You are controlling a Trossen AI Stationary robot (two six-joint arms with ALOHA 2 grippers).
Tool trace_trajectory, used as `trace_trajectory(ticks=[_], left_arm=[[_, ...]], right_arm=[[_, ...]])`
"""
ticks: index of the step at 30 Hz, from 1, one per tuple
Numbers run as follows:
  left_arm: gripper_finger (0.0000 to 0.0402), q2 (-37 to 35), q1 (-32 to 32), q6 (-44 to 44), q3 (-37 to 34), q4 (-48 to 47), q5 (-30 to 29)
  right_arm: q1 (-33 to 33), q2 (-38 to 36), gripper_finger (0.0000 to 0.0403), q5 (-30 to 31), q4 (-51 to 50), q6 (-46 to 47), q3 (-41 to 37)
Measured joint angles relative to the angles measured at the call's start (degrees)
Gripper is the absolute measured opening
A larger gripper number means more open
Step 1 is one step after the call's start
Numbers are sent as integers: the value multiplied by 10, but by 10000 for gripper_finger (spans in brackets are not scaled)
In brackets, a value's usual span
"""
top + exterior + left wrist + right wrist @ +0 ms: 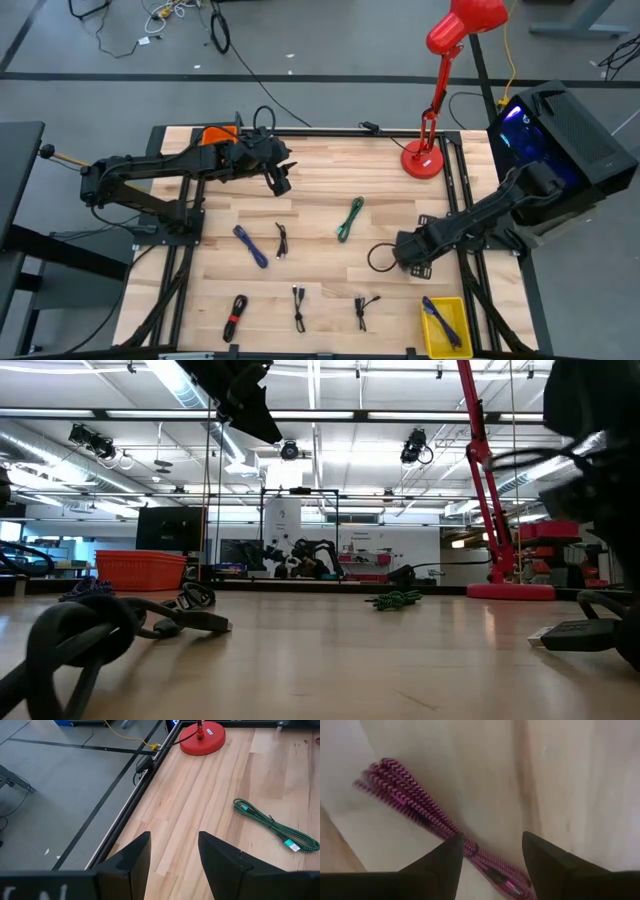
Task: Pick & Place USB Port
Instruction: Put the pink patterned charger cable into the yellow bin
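At the near right corner of the light wooden table [320,175] sits a small yellow rectangular bin [444,326], and inside it lies one blue braided cable [441,318], stretched diagonally across the bin's floor. An orange plastic basket [214,134] shows at the far left edge of the table, mostly hidden behind the left arm; its contents cannot be made out.

The right gripper [490,857] is low over the table, just far of the yellow bin, with its two dark fingers spread apart. Between them, on the wood, lies a pink-and-black braided USB cable [420,810], bundled into a loop; the fingers straddle its tail end but have not closed on it.

The left gripper [172,860] hangs above the far left part of the table, fingers parted and holding nothing. Ahead of it lies a green braided cable [350,217] near the table's middle, and farther right stands the round base of a red desk lamp [423,160].

Other loose cables rest on the wood: a second blue cable [251,246] left of centre, a red-and-black cable [235,317] at the near left.
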Motion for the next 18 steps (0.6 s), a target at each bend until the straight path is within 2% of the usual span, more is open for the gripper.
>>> trace_trajectory(ticks=[6, 9, 13, 18], left_arm=[[172, 0, 0, 0, 0, 1, 0], [172, 0, 0, 0, 0, 3, 0], [172, 4, 0, 0, 0, 12, 0], [172, 16, 2, 0, -1, 7, 0]], right_arm=[[0, 5, 206, -17, 3, 2, -17], [-6, 5, 206, -5, 10, -16, -17], [-39, 4, 206, 1, 10, -37, -9], [-80, 4, 206, -23, -6, -80, 10]])
